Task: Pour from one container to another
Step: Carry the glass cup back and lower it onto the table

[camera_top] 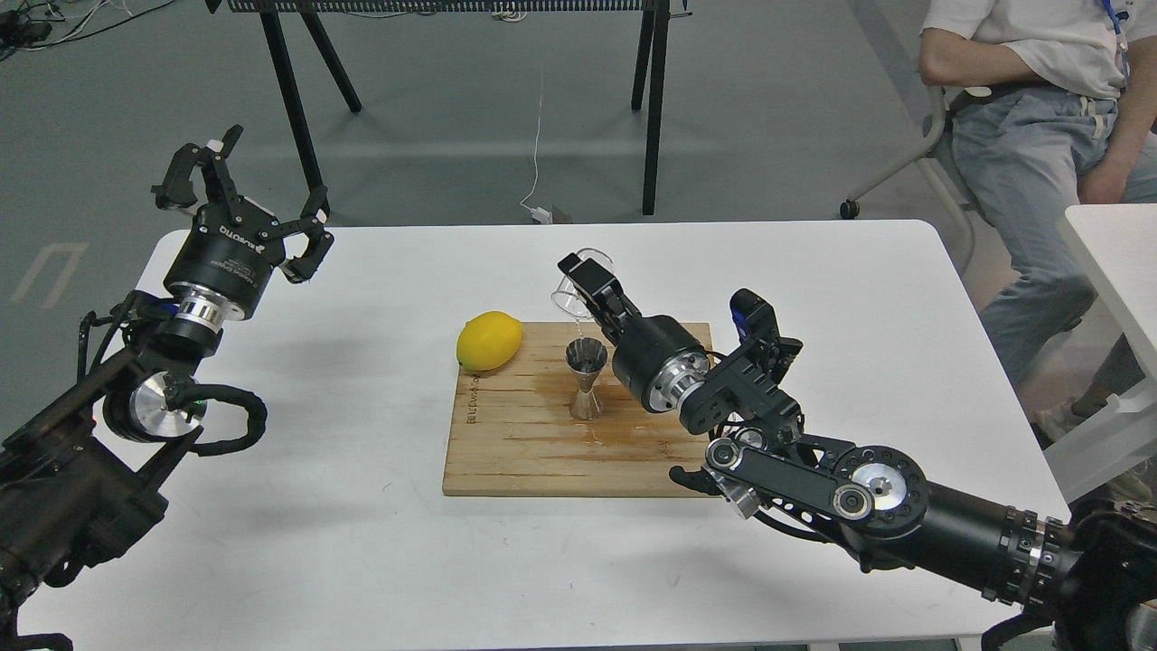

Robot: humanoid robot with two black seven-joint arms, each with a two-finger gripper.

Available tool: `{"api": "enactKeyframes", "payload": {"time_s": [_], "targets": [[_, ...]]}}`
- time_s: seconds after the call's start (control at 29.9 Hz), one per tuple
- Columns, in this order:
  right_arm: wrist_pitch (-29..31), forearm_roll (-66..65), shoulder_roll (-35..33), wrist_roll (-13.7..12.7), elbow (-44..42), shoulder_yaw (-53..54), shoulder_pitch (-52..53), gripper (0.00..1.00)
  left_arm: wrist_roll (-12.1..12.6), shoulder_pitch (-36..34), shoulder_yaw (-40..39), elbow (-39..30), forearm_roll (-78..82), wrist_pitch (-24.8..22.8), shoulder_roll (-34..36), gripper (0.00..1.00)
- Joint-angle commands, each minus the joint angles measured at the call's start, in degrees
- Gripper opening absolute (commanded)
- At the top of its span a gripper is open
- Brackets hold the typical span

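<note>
The right pincer point(583, 276) grips the beaker point(578, 282) tipped over the jigger point(586, 378) mid-board point(506, 452) — lip down to pour — while the left pincer point(239, 203) idles wide near the table's point(362, 542) far-left corner.

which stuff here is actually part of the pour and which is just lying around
In the job: glass beaker, tilted in the right tool; steel jigger under its lip.
Lying about: lemon, wooden board under the jigger, idle left tool, open.
</note>
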Motion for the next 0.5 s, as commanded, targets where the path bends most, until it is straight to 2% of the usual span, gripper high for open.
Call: {"api": "enactKeyframes", "payload": {"time_s": [0.0,0.47], "targets": [[0.0,-0.6,-1.1,0.0,0.1,-1.5,0.7,0.45,0.0,-0.1,0.0,0.0,0.1,0.0,0.0,1.0],[0.2,1.4,-4.5,-0.7,1.8,-0.2,0.0,0.44,-0.5,-0.1,-0.1,0.0,0.0,0.1,0.1,1.0]]}}
